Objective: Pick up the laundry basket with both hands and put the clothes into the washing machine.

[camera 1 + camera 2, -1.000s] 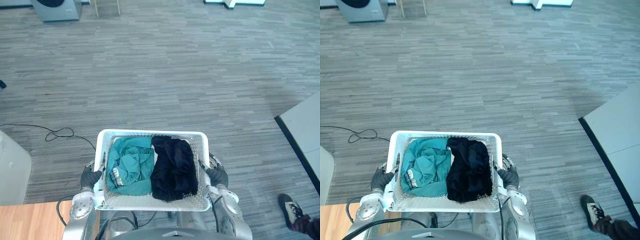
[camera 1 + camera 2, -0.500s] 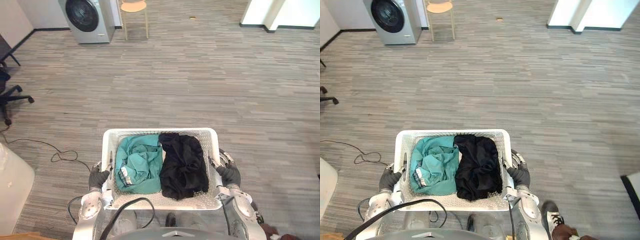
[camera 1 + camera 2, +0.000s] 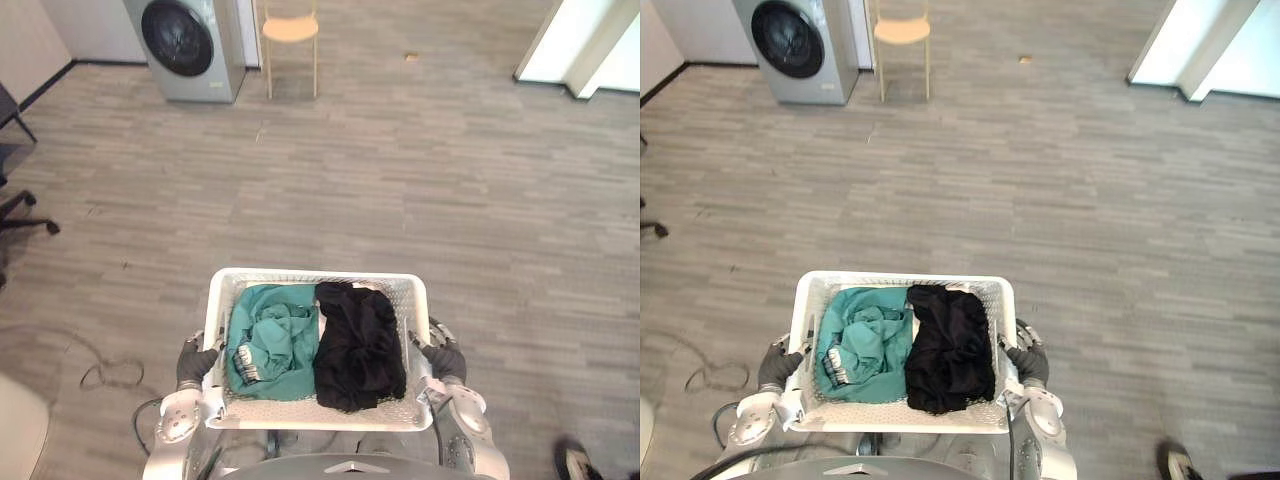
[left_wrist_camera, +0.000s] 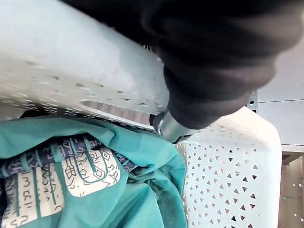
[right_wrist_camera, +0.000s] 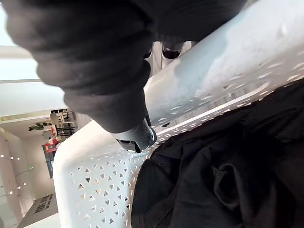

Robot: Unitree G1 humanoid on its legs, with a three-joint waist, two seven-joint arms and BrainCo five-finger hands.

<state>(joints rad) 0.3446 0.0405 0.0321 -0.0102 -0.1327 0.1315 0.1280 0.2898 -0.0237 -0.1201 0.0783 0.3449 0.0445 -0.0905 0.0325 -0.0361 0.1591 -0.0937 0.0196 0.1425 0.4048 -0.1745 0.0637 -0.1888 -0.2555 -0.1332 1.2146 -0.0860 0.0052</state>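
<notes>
I carry a white perforated laundry basket [image 3: 318,281] in front of me, above the floor. Inside lie a teal garment [image 3: 268,342] on the left and a black garment [image 3: 358,345] on the right. My left hand [image 3: 195,362] grips the basket's left rim, and my right hand [image 3: 443,358] grips the right rim. In the left wrist view a finger [image 4: 172,127] hooks over the rim [image 4: 71,57] above the teal cloth [image 4: 109,190]. In the right wrist view a finger [image 5: 137,135] curls over the rim [image 5: 228,61] beside the black cloth [image 5: 223,175]. The grey washing machine [image 3: 188,45] stands far ahead at the left, its round door shut.
A wooden chair [image 3: 290,35] stands to the right of the washing machine. An office chair's base [image 3: 20,205] shows at the left edge. A white wall corner [image 3: 575,50] is far right. A person's shoe [image 3: 575,462] is at the lower right. Wide grey plank floor lies between me and the machine.
The camera view has shifted, so the washing machine and chair sit a little further right and nearer. The basket stays held in both hands, its clothes unmoved.
</notes>
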